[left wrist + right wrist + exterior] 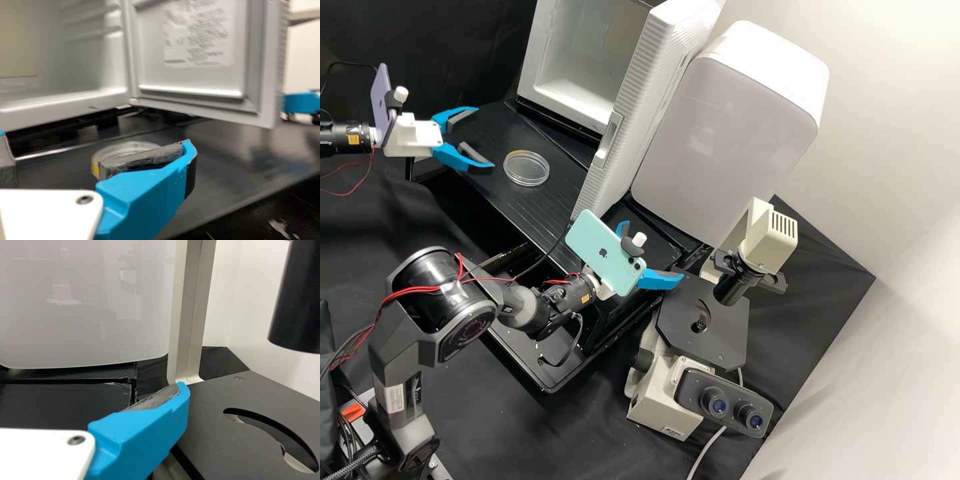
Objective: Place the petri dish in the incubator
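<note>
Two grippers stand open at a lab bench, neither holding anything. The petri dish (527, 167) lies flat on a black shelf (520, 210) in front of the incubator (573, 60), whose door (633, 100) hangs wide open. The left gripper (480, 139) hovers just beside the petri dish with its blue fingers spread. The right gripper (652, 253) sits well apart, beside the stage of a microscope (703, 327). The risks look plain. The petri dish is low, clear and smooth, so fingers closing too high could catch only the lid and lift it off, or skid the whole thing across the shelf. A tilted carry could clip the incubator's lower edge or the nearby door.
</note>
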{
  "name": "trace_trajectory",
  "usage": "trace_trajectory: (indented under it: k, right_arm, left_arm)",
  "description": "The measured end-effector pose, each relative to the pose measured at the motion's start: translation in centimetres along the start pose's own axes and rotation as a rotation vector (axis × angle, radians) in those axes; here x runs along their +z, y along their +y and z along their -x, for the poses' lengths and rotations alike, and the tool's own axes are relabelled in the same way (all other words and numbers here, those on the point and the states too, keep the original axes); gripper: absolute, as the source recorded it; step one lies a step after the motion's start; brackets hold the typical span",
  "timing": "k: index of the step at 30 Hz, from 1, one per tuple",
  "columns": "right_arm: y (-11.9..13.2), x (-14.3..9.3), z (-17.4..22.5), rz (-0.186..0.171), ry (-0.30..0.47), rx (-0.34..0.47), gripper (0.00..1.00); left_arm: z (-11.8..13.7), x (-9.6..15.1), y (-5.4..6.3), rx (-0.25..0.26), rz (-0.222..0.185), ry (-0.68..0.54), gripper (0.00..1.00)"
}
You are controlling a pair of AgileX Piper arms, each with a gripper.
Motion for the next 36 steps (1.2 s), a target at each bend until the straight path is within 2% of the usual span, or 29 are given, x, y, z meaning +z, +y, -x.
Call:
trace_trajectory:
  k: [8, 14, 24, 36]
  right_arm:
    - [0.0, 0.0, 0.0, 0.000, 0.000, 0.000, 1.00]
    - [0.0, 0.0, 0.0, 0.000, 0.000, 0.000, 1.00]
    - [0.0, 0.0, 0.0, 0.000, 0.000, 0.000, 1.00]
    - [0.0, 0.0, 0.0, 0.000, 0.000, 0.000, 1.00]
  left_arm:
    - [-0.5, 0.7, -1.5, -0.062, 0.005, -0.030, 1.00]
    - [-1.2, 0.2, -2.6, -0.118, 0.037, -0.005, 1.00]
    - [-3.2, -0.3, -2.9, -0.118, 0.085, 0.014, 1.00]
    - [-4.8, -0.6, -2.9, -0.109, 0.080, 0.023, 1.00]
